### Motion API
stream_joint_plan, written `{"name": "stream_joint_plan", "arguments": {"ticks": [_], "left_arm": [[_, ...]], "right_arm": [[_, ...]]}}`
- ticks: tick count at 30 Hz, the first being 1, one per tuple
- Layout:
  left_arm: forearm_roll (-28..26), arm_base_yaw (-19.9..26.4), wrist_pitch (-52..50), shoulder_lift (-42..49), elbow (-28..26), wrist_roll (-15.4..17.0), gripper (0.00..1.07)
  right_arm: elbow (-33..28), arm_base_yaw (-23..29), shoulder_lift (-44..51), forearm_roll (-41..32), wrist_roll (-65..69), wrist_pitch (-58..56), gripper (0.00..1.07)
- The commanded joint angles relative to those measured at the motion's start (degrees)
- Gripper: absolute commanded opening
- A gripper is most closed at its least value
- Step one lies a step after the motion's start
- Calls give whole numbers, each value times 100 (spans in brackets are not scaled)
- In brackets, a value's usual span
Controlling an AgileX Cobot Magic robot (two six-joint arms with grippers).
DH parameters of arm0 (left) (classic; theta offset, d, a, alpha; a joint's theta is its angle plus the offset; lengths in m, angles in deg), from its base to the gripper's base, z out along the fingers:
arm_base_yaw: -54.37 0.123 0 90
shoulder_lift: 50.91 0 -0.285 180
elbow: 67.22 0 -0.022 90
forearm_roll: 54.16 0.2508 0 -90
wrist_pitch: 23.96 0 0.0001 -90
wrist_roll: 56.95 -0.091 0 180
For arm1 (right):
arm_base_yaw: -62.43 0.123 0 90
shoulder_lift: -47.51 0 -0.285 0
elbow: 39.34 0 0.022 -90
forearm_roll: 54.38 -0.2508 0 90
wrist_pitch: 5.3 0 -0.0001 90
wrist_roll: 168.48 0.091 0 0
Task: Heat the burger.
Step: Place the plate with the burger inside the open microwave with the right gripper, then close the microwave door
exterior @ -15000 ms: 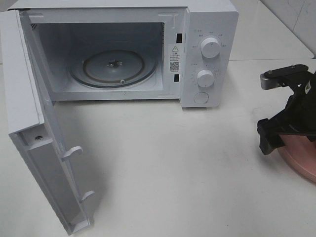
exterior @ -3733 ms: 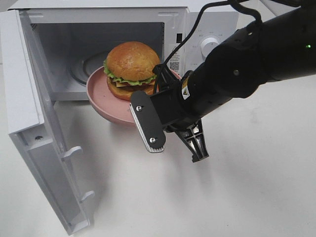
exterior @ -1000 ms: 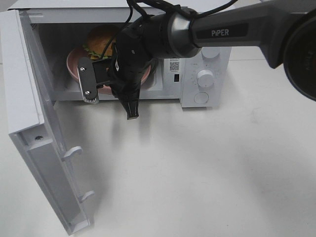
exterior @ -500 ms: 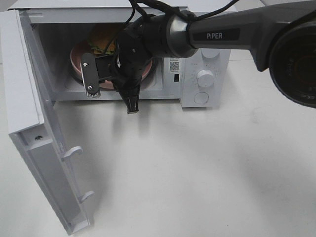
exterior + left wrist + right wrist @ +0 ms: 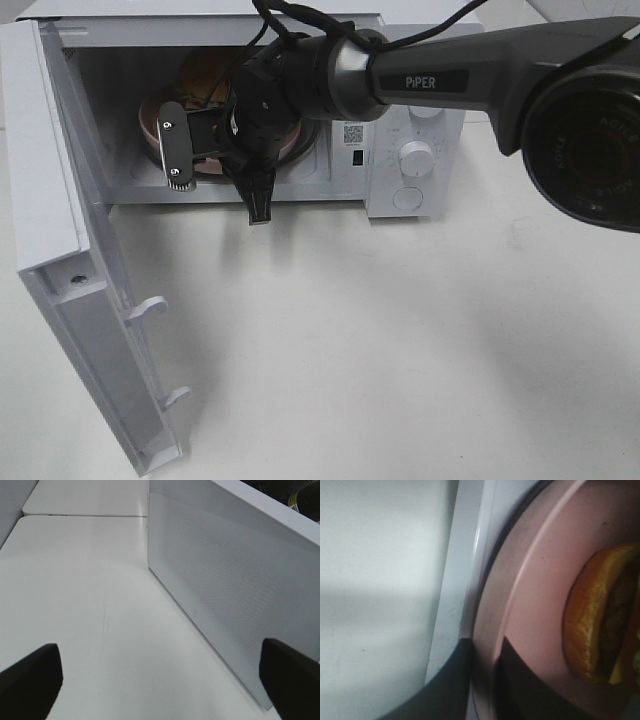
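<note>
The burger (image 5: 205,75) sits on the pink plate (image 5: 150,128) inside the microwave (image 5: 440,150). Its door (image 5: 45,170) is swung wide, and the right arm (image 5: 450,75) reaches in over the sill. In the right wrist view the right jaws straddle the plate's rim. One of the fingers (image 5: 445,690) is under or outside the rim and the other lies on the plate's face. They pinch the rim. The left jaws are spread wide with nothing between them, over the counter (image 5: 75,605) beside the door's outer face.

The main risk, as I judge it, lies in the withdrawal. If the arm backs out before the jaws are clear of the rim, the plate gets dragged toward the sill. A jolt there could tip it or slide the bun off the stack (the burger is tall and loosely layered). The plate's near edge lies close to the sill, so it may be off centre in the cavity. Left so, it could foul the door or rub the wall when turning. The wrist's bulky mount (image 5: 175,150) hangs low at the opening and could clip the frame on the way out. And if the left arm swings the door before the right arm is out, the door strikes it
</note>
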Motion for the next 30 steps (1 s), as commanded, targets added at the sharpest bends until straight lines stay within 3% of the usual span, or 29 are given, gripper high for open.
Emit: {"name": "stream_joint_plan", "arguments": {"ticks": [1, 2, 3, 5, 7, 16, 21, 30], "left_arm": [[0, 11, -17, 115, 11, 34, 100], [0, 11, -17, 115, 11, 34, 100], [0, 11, -17, 115, 11, 34, 100], [0, 11, -17, 115, 11, 34, 100], [0, 11, -17, 115, 11, 34, 100], [0, 11, -17, 115, 11, 34, 100], [0, 11, -17, 115, 11, 34, 100], [0, 11, -17, 115, 11, 34, 100]], "right_arm": [[86, -23, -11, 46, 183, 149, 23], [86, -23, -11, 46, 183, 149, 23], [86, -23, -11, 46, 269, 143, 32], [86, -23, -11, 46, 281, 138, 36], [86, -23, -11, 46, 292, 52, 46], [29, -6, 109, 29, 286, -189, 54], [-361, -6, 350, -97, 286, -126, 57], [-1358, 52, 985, -115, 264, 504, 81]]}}
